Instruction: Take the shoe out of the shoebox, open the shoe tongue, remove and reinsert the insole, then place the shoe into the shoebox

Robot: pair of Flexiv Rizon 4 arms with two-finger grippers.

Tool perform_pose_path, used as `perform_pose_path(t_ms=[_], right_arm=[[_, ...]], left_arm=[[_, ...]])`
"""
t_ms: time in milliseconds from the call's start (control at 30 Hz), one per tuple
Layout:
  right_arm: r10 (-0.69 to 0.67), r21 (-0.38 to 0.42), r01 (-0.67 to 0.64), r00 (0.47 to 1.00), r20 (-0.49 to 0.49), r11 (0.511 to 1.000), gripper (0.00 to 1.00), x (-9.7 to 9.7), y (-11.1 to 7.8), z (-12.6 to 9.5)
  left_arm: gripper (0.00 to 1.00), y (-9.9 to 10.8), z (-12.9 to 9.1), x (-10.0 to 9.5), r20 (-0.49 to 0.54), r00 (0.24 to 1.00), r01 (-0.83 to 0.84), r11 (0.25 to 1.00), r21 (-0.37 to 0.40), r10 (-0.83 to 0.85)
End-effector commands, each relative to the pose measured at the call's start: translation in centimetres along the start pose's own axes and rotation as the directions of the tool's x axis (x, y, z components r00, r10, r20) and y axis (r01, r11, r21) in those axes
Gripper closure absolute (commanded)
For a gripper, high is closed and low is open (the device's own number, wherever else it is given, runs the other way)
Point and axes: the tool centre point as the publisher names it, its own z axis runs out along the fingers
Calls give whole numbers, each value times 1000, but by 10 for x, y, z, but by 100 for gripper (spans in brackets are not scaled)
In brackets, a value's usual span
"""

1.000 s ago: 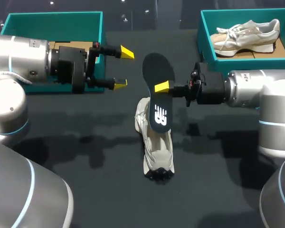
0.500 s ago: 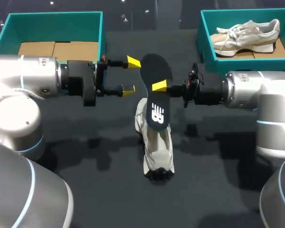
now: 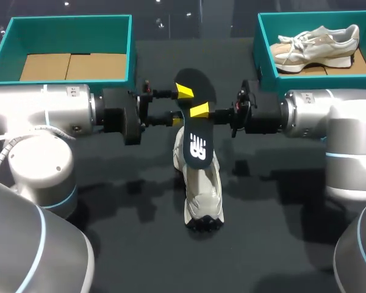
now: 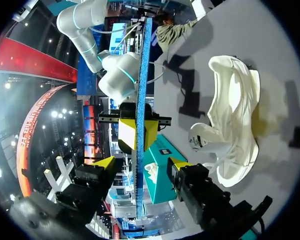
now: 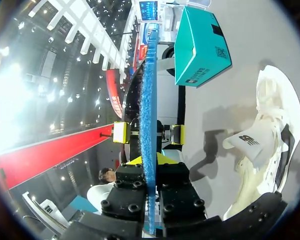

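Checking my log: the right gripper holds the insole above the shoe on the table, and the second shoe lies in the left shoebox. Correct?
No: the head view shows the second shoe in the right shoebox; the left shoebox holds only cardboard. The right gripper does hold the insole above the other shoe.
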Motion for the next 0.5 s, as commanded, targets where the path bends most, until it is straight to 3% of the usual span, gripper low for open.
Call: perform_pose_path(t_ms=[33, 500], right_arm=[[3, 12, -3, 1000, -4, 1000, 100, -3, 0, 2], [19, 26, -18, 1000, -15, 999, 100, -6, -1, 2]], left_arm=[[46, 3, 9, 1, 0, 1000, 2, 1000, -7, -2], [64, 3, 21, 5, 0, 1000, 10, 1000, -7, -10]])
